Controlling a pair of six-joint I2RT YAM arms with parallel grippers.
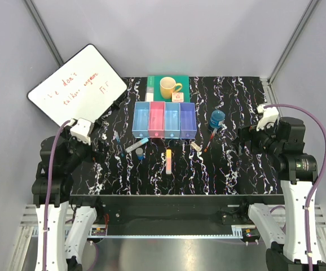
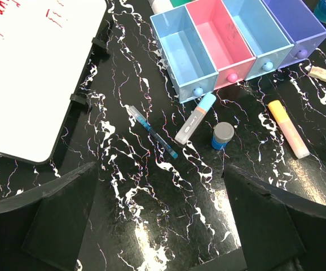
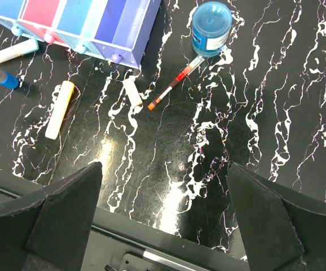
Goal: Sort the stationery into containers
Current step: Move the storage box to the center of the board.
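Observation:
The four joined bins [image 1: 164, 119], light blue, pink-red, light blue and purple, stand empty mid-table. In front of them lie a blue pen [image 1: 119, 144], a grey marker with a cyan tip [image 1: 136, 145], a small blue grey-capped bottle [image 1: 140, 153], an orange-yellow bar [image 1: 168, 160], a white eraser [image 1: 195, 146] and a red pen [image 1: 210, 141]. A blue round bottle [image 1: 217, 118] stands right of the bins. My left gripper [image 2: 160, 220] is open and empty, short of the blue pen [image 2: 152, 131]. My right gripper [image 3: 164, 217] is open and empty, short of the red pen [image 3: 174, 87].
A yellow mug [image 1: 168, 87] and a pink cube [image 1: 180, 96] sit on a green book [image 1: 157, 84] behind the bins. A whiteboard [image 1: 75, 93] leans at the table's left back corner. The table's right part lies under my right gripper.

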